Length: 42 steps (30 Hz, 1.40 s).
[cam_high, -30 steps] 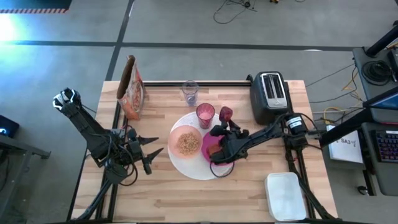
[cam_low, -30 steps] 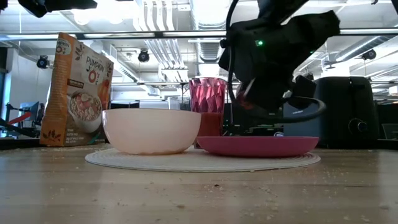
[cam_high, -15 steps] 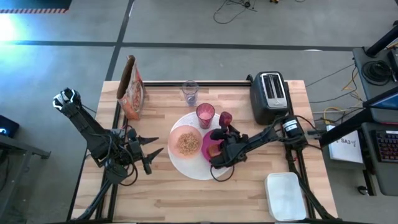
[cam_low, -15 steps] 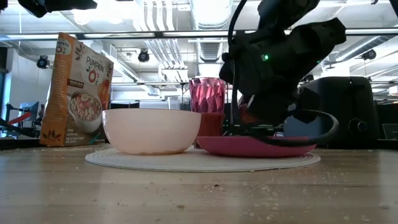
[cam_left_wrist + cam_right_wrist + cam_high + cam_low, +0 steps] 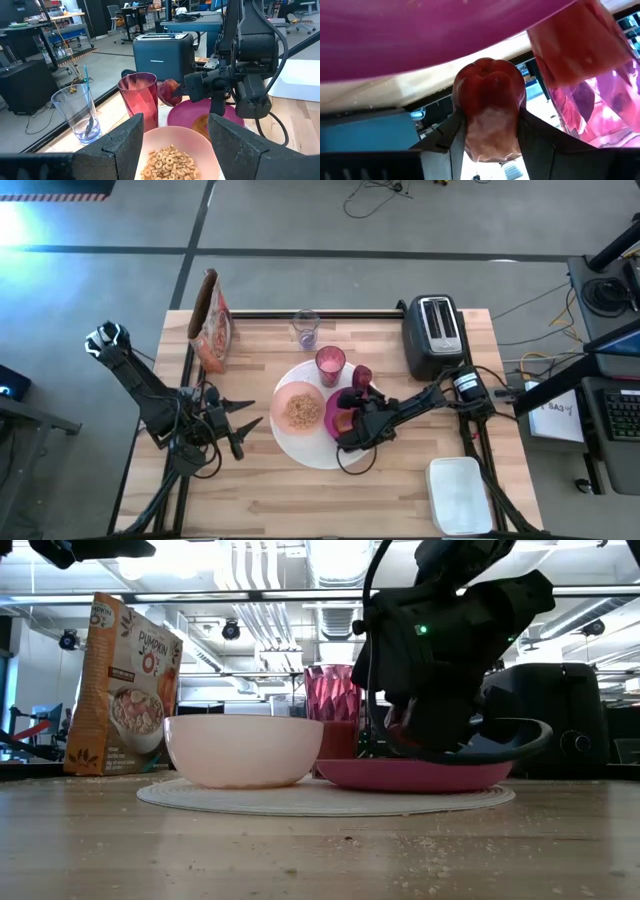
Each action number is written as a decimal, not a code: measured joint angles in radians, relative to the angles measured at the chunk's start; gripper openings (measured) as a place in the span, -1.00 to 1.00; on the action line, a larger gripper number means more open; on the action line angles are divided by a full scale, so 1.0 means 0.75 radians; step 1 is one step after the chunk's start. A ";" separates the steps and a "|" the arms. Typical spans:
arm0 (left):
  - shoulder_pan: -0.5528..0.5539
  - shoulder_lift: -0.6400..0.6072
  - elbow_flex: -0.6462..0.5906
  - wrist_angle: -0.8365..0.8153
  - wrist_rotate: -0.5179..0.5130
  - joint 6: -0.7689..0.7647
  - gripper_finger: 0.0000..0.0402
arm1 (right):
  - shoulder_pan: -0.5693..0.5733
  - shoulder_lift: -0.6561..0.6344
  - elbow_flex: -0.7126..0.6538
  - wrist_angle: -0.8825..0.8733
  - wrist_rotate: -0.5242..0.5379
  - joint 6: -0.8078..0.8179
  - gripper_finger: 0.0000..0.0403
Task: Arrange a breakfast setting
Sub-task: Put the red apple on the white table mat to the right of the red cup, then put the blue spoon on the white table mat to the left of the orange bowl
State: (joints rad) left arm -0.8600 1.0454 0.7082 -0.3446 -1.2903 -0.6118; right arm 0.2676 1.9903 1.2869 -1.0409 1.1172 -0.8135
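Pinching a small red fruit [image 5: 490,112] between its two fingers, the right gripper [image 5: 352,397] hangs low over the magenta plate [image 5: 333,413], at the rim nearest the pink cup [image 5: 330,365]. The fruit looks like an apple or pepper (hard to say which), and it is held clear of the plate, presumably so it can be set down just beyond the rim, near the pink cup. That plate sits on the right part of the large white placemat [image 5: 300,451], touching or just beside the pale pink bowl [image 5: 299,408] of cereal, so the setting is grouped tightly in the middle of the table [image 5: 260,490]. A likely next step is lowering and letting go without nudging the cup. The left gripper [image 5: 252,423] waits well apart on the table's left side, fingers spread and holding nothing.
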 joint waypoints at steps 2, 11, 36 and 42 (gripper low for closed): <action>0.000 0.000 0.000 -0.001 0.000 0.000 0.02 | -0.002 -0.001 0.000 0.008 0.000 0.002 -0.32; 0.000 0.000 0.000 -0.004 0.000 0.000 0.02 | -0.029 -0.003 0.000 0.010 0.000 0.049 -0.32; -0.001 0.000 0.000 -0.002 0.000 0.000 0.02 | -0.070 -0.005 0.000 0.113 -0.163 0.204 -0.06; 0.000 0.000 0.000 -0.003 0.000 0.000 0.02 | -0.070 -0.008 0.000 0.114 -0.150 0.214 -0.05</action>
State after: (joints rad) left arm -0.8601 1.0454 0.7079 -0.3465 -1.2904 -0.6121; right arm 0.2151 1.9840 1.2869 -0.9550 1.0044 -0.6529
